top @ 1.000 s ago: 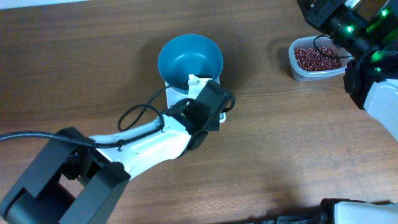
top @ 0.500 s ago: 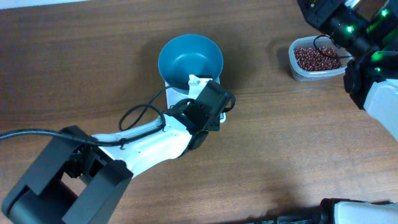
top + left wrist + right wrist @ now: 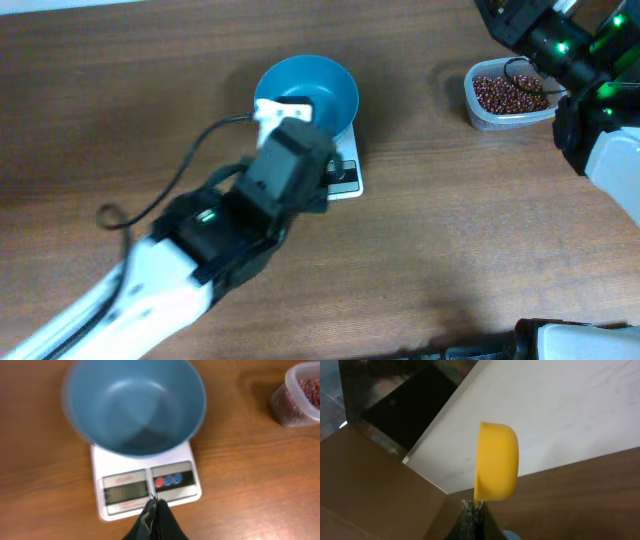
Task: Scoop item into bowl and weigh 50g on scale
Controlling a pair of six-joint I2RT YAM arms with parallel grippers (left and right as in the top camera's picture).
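The surface [image 3: 480,250] is offering wide bare room along its near edge and between the two containers, so the carrying path is looking open. The crowding is nearer the middle. The left arm [image 3: 240,210] is reaching in from the near left corner and hanging over the bowl's near rim, with the left jaws pressed together and empty high above the front of the scale. If that arm is not drawing clear, the right arm [image 3: 590,90], parked over the far right corner, is risking a knock against it on the way in.

The bowl [image 3: 330,90], empty and blue, is sitting on the scale toward the far edge, about mid-width, and overhanging the platform at the back and sides. A nudge on its rim is likely to tip it or shift the reading.

The tub [image 3: 500,122] is standing close to the far right corner, well apart from the bowl. It is looking light, so a hard dig is liable to slide it toward the edge.

The scale [image 3: 347,178] is showing only its display and buttons, and any press there is likely to spoil the weighing.

The yellow scoop [image 3: 496,467] is being clamped by its thin handle in the right jaws, so it may be twisting under load.

The beans [image 3: 510,93], all in the tub, are smooth and prone to rolling if spilled, and overshooting the target is easy.
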